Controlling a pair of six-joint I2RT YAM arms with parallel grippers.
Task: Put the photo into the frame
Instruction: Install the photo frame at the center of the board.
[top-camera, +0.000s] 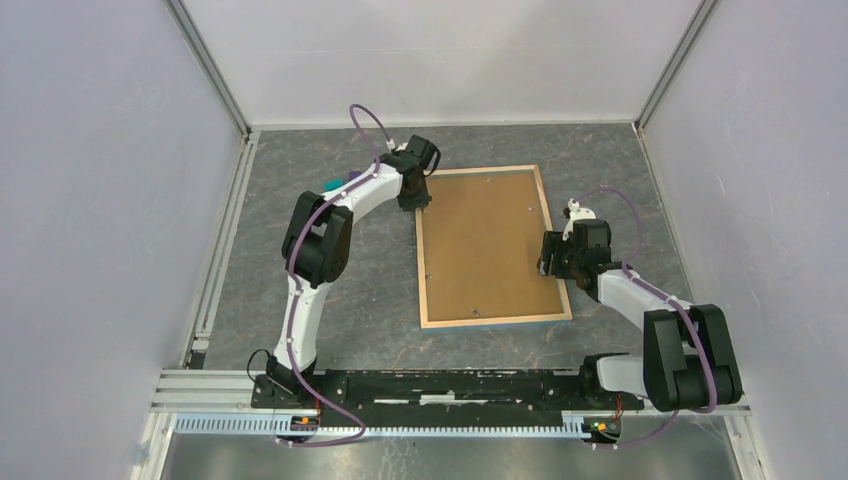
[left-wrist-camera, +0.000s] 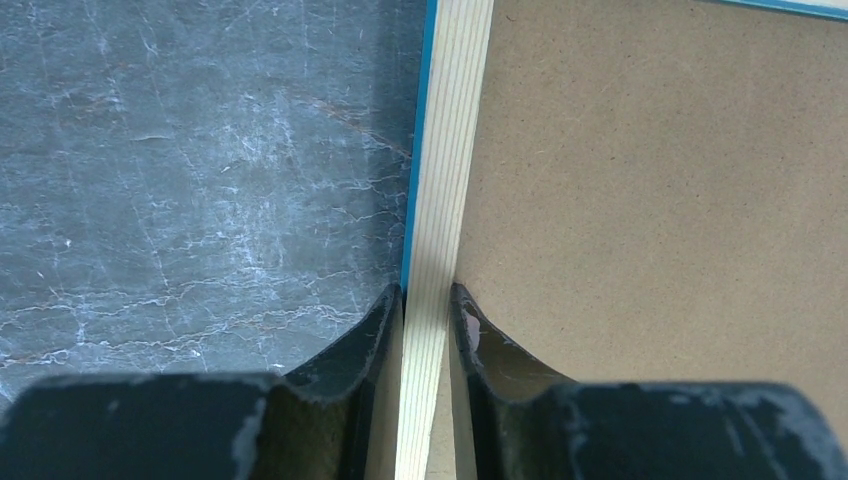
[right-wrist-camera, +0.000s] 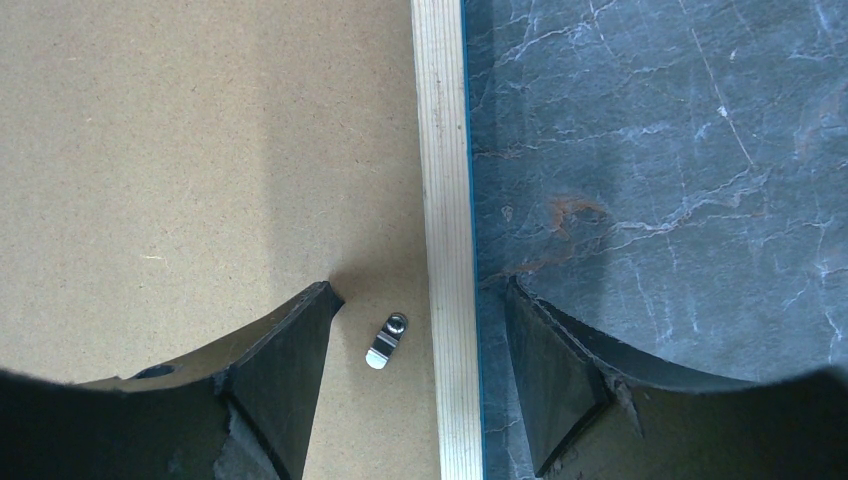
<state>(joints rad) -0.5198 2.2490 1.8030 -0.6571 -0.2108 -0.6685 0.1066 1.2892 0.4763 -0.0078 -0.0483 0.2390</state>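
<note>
Pale-wood, blue-faced rectangular frame (left-wrist-camera: 435, 200) lies back-up on the grey marbled table (top-camera: 380, 300), with a brown backing board (top-camera: 485, 240) filling it. My left pincer (left-wrist-camera: 428, 300) clamps its left rail. My right pincer (right-wrist-camera: 420, 290) gapes astride the right rail, over a small metal clip (right-wrist-camera: 383, 340). The board hides whatever sits beneath.

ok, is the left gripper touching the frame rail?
Touching. In the left wrist view, the left gripper clamps the pale wood rail of the frame from both sides, with no gap visible.
</note>
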